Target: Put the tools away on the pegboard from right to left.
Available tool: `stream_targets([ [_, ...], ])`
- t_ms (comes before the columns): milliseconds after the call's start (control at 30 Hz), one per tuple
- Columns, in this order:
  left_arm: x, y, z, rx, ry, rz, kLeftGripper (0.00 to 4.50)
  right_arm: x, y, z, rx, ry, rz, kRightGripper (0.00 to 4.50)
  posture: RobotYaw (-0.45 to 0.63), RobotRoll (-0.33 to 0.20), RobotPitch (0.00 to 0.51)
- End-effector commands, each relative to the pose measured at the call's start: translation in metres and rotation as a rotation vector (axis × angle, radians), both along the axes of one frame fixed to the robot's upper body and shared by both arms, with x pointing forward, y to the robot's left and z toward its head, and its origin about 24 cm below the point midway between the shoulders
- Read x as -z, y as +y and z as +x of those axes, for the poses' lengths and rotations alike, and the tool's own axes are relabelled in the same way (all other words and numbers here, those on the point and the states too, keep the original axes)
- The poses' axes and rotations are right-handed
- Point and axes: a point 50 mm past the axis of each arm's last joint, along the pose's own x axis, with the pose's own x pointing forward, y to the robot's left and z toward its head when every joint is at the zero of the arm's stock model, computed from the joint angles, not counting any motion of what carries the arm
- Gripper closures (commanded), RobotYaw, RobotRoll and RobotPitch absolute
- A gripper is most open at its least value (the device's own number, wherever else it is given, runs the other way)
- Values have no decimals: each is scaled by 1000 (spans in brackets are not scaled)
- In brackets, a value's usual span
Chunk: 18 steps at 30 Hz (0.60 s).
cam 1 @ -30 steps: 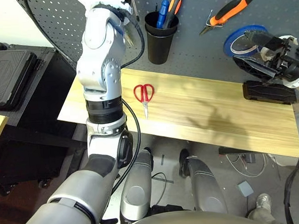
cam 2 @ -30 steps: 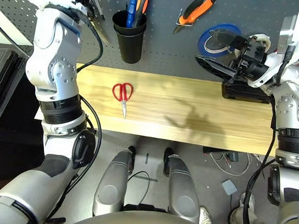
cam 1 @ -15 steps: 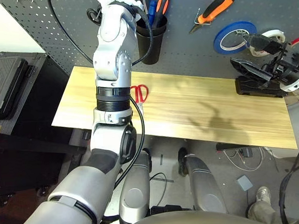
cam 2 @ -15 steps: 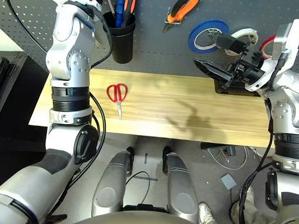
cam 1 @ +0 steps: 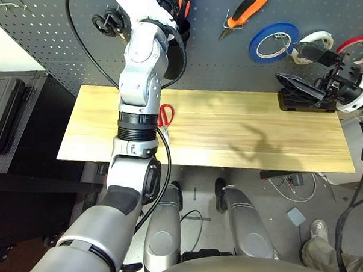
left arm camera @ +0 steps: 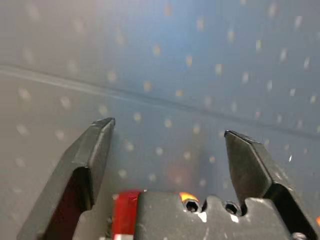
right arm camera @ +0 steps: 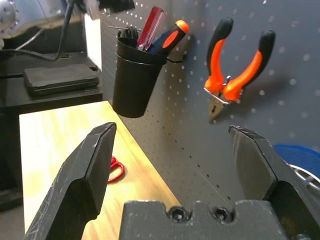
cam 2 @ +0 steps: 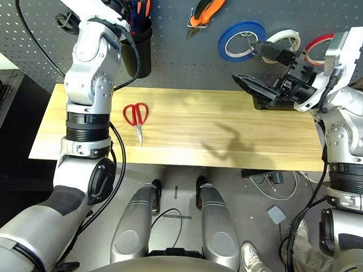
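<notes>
My left arm reaches up to the black cup [cam 2: 131, 49] on the pegboard [cam 1: 226, 62]. The left gripper [left arm camera: 167, 137] is open and faces the bare board with nothing between its fingers. A red-handled screwdriver [right arm camera: 150, 27] stands in the cup [right arm camera: 134, 75]. Orange-and-black pliers [cam 1: 248, 11] hang on a hook, and a thin red tape ring [cam 1: 355, 44] hangs at the far right. Red-handled scissors [cam 2: 135, 116] lie on the wooden table [cam 1: 241, 127], beside my left forearm. My right gripper [cam 2: 258, 67] hovers open and empty near the board at the right.
A blue tape roll [cam 1: 274, 40] and a white tape roll [cam 1: 315, 41] hang between the pliers and the red ring. Black looped handles [cam 1: 106, 22] hang left of the cup. A black box [cam 1: 306, 100] sits under my right gripper. A dark case [cam 1: 3, 113] lies off the table's left.
My left gripper, shut a few seconds ago, has moved right to the black cup and now stands open. The head camera has turned slightly right. My right gripper stays open.
</notes>
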Motion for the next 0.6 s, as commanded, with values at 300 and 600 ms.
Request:
stream_targets([
  [300,27,30,-46,-52,78,85,27,27,17,-4,-118,110,-62,0,162,0,297],
  [600,113,46,-61,-133,415,95,27,65,37,-2,-124,188,-170,0,207,0,320],
])
